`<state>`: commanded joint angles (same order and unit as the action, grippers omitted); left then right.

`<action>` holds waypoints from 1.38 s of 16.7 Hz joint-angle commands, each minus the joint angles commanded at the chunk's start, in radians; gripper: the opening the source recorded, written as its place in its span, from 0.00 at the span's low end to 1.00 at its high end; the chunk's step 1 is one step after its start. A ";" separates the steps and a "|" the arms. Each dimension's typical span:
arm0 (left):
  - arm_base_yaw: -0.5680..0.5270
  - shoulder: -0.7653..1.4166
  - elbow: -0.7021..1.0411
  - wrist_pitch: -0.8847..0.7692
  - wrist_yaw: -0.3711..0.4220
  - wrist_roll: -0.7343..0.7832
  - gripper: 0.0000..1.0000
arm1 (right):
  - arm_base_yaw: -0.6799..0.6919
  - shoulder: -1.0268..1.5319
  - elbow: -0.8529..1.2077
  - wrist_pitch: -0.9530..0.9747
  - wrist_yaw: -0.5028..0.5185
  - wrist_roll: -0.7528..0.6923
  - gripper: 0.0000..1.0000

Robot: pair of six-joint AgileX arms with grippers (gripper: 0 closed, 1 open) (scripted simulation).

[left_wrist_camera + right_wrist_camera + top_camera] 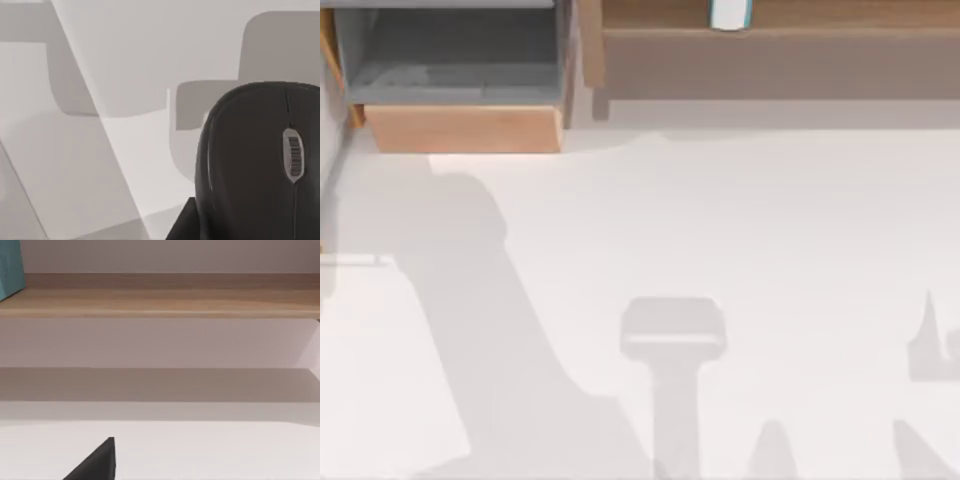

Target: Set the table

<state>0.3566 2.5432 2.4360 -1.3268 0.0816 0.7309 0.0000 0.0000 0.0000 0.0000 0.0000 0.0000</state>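
The white table [740,220] spreads across the top view, crossed only by grey shadows of the arms. In the left wrist view a black computer mouse [260,165] with a grey scroll wheel hangs close to the camera above the table [125,60]. A dark edge of my left gripper [186,222] lies against its side, so the gripper looks shut on it. A black tip of my right gripper [97,462] hovers over the table [210,450], facing the shelf.
A light-wood drawer [460,125] with a grey inside stands open at the back left. A long light-wood shelf [780,60] [160,295] runs along the back right and carries a white and teal object [730,14] [10,265].
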 joint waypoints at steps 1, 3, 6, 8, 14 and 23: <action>0.002 -0.040 -0.027 0.011 0.002 0.013 0.00 | 0.000 0.000 0.000 0.000 0.000 0.000 1.00; 0.005 -0.128 -0.085 0.038 0.004 0.040 0.00 | 0.000 0.000 0.000 0.000 0.000 0.000 1.00; 0.011 -0.272 -0.185 0.086 0.004 0.082 0.00 | 0.000 0.000 0.000 0.000 0.000 0.000 1.00; 0.020 -0.366 -0.263 0.115 0.001 0.107 0.00 | 0.000 0.000 0.000 0.000 0.000 0.000 1.00; 0.081 -0.603 -0.535 0.180 -0.026 0.141 0.00 | 0.000 0.000 0.000 0.000 0.000 0.000 1.00; 0.169 -0.832 -0.979 0.338 -0.052 0.046 0.00 | 0.000 0.000 0.000 0.000 0.000 0.000 1.00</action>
<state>0.5261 1.7117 1.4566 -0.9887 0.0299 0.7766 0.0000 0.0000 0.0000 0.0000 0.0000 0.0000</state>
